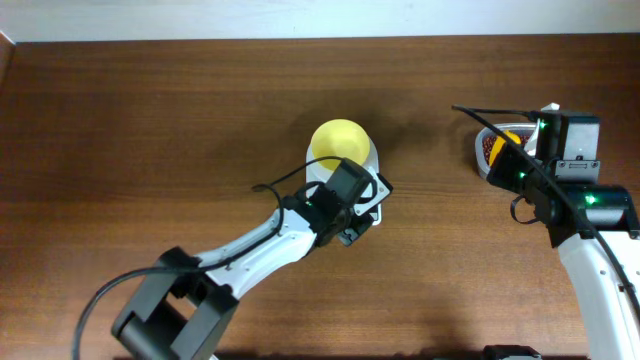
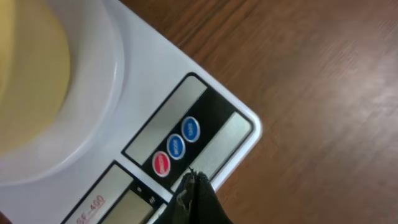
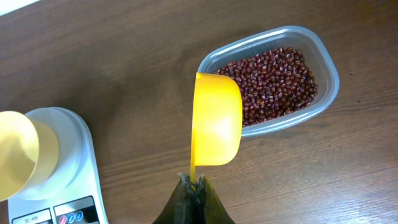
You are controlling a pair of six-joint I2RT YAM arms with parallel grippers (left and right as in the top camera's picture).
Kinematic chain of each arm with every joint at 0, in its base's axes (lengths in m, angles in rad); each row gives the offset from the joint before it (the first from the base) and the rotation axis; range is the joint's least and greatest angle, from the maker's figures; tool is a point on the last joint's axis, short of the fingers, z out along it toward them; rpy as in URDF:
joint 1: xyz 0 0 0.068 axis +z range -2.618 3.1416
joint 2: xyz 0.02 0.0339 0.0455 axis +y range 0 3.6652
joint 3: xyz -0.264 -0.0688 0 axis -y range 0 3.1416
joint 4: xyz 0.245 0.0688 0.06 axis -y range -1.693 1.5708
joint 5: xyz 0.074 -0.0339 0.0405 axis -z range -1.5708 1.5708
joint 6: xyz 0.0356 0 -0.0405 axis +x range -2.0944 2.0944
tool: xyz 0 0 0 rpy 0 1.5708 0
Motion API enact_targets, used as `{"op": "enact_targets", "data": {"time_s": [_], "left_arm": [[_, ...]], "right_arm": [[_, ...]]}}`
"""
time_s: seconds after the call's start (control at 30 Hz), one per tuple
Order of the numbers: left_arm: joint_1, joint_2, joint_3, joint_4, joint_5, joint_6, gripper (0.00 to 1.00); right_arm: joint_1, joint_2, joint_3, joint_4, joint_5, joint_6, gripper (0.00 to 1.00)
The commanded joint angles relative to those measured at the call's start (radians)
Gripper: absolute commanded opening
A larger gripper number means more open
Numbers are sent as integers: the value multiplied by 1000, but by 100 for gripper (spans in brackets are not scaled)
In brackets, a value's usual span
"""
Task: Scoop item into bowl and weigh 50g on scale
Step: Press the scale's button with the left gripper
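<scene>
Two claws are both pinched shut. The left claw [image 2: 193, 182] holds nothing. Its dark tips sit together at the glossy white button panel of the scale [image 2: 155, 56], just beside one red and two blue oval buttons [image 2: 176, 147]; whether they touch it I cannot tell. The right claw [image 3: 195, 185] grips the thin handle of a smooth yellow-orange plastic scoop [image 3: 215, 121], whose rounded cup is at the left end of a clear rounded-rectangular container [image 3: 329, 78]. Small oval red-brown beans [image 3: 277, 81] lie heaped in that container. The round pale-yellow bowl [image 1: 338, 142] stands on the scale's circular platform, mid-way along the brown wood-grained desk [image 1: 150, 120].
</scene>
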Motion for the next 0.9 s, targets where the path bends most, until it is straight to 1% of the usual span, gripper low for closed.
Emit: {"op": "enact_targets", "data": {"time_s": [0.0, 0.03, 0.1, 0.13, 0.63, 0.87], "left_arm": [[-1, 51, 8, 28, -35, 19, 0], [-1, 55, 8, 31, -42, 13, 0], [0, 55, 8, 44, -112, -68, 0], [0, 55, 8, 49, -124, -80, 0], [0, 85, 8, 80, -131, -78, 0], [0, 108, 8, 91, -131, -48, 0]], "right_arm": [[-4, 1, 24, 16, 2, -17, 4], [-4, 1, 24, 17, 2, -17, 4], [-4, 1, 24, 17, 2, -17, 4], [-4, 1, 24, 18, 2, -17, 4], [-4, 1, 24, 30, 2, -17, 4], [-4, 1, 24, 30, 2, -17, 4]]}}
